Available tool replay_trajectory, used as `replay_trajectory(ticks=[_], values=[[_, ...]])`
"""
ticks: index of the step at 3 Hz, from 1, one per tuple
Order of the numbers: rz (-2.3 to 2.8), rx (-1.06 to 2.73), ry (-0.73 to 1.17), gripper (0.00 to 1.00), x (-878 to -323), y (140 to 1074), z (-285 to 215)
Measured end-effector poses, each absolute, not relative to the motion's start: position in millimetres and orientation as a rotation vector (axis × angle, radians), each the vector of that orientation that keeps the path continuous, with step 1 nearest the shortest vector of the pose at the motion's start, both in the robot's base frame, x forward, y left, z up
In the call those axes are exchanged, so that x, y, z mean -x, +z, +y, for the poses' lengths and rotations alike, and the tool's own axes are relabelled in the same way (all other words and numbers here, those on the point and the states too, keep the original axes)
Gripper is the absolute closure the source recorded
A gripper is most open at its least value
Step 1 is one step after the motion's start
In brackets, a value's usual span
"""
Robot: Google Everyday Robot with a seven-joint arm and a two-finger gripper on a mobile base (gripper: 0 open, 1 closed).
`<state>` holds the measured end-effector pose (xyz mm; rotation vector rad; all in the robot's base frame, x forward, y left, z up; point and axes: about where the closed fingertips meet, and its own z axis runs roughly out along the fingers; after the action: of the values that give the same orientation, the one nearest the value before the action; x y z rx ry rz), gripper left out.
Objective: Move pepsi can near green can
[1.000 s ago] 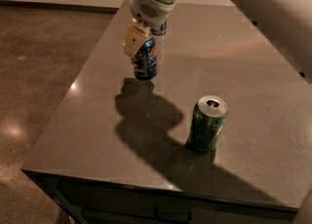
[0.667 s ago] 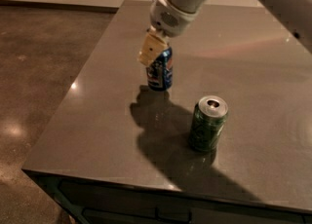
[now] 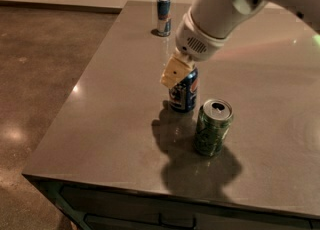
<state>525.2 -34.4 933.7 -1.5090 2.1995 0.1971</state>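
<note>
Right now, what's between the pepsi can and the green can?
Nothing: the camera view shows only a narrow bare strip of table between the pepsi can, being released from above by the end effector, and the green can.

One high camera looks down across the table [image 3: 107, 124], close; pincer [image 3: 181, 74] releases pepsi can [image 3: 186, 96] mid-frame

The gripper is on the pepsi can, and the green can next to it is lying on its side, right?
Not quite. In the camera view the green can stands upright on the table, its silver top showing. The rest holds: the gripper is opening on the pepsi can, right beside it.
</note>
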Motion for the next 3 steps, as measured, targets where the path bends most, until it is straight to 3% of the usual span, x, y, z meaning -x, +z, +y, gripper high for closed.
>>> replay_trajectory(ticks=[2,3], values=[[2.265,1.37,0.159,0.2,-507,923,-76],[2.288,1.316,0.217,0.0,-513,922,-93]])
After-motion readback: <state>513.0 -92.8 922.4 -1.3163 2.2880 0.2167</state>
